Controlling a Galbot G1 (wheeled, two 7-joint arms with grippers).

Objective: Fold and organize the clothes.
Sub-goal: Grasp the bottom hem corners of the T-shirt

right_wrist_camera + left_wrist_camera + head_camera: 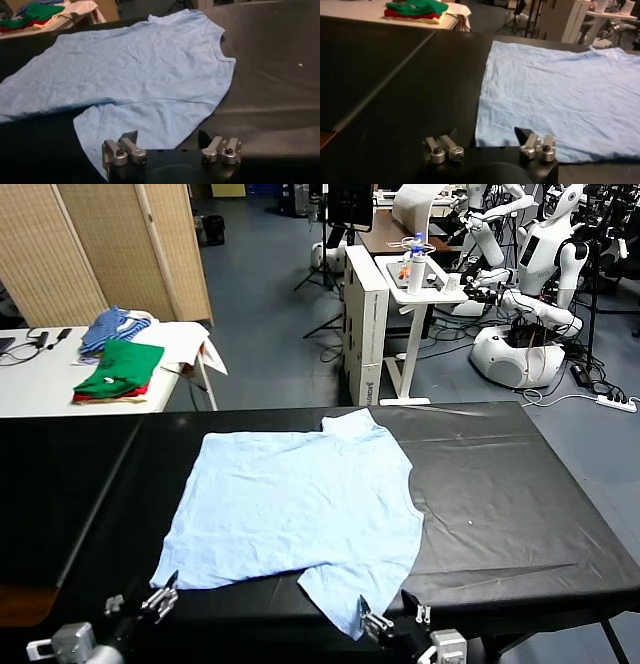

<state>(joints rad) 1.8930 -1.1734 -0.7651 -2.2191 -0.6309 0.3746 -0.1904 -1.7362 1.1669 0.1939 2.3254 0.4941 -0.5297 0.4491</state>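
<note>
The clothes are one pale sky-blue T-shirt [300, 504] spread flat on the black table [520, 484], neck opening toward the right, one sleeve at the far side and one hanging toward the front edge. My left gripper [152, 599] sits at the front edge by the shirt's near left corner. In the left wrist view it [486, 134] is open, with that corner of the T-shirt [560, 90] lying between the fingers. My right gripper [385, 619] is at the near sleeve. In the right wrist view it [167, 135] is open too, and the sleeve of the T-shirt [140, 75] lies between its fingers.
A white side table at the far left carries green and red folded garments [120, 369] and a blue-striped cloth pile [115, 324]. Behind the table stand a white cart [400, 284] and other robots [530, 274]. Bare black tabletop lies left and right of the shirt.
</note>
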